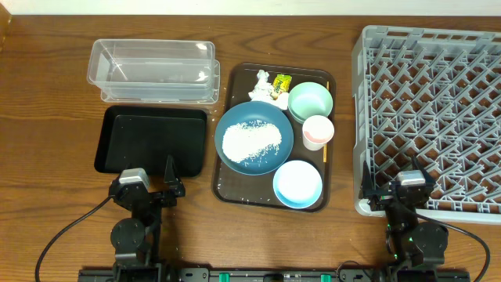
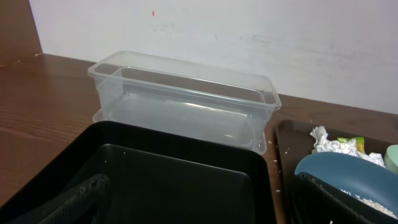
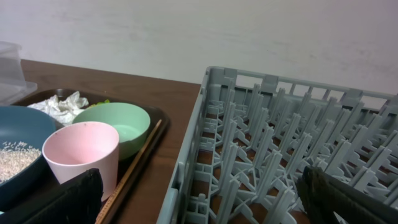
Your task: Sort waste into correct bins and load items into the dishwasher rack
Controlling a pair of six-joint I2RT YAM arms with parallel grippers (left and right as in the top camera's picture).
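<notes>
On the dark blue plate (image 1: 274,119) lies a heap of white rice (image 1: 250,141). Behind it sit a crumpled tissue (image 1: 262,92) and a yellow-green wrapper (image 1: 281,81). A mint green bowl (image 1: 310,101), a pink cup (image 1: 317,131), a light blue bowl (image 1: 297,184) and a wooden stick (image 1: 325,153) share the same brown tray. The clear tub (image 1: 153,70) and black tray (image 1: 153,139) lie to the left, the grey rack (image 1: 430,117) to the right. My left gripper (image 1: 143,174) is open at the black tray's near edge. My right gripper (image 1: 391,182) is open at the rack's near left corner. Both are empty.
The brown serving tray (image 1: 227,176) lies between the black tray and the rack. A strip of bare table (image 1: 344,141) separates it from the rack. Both arm bases and their cables sit along the table's front edge.
</notes>
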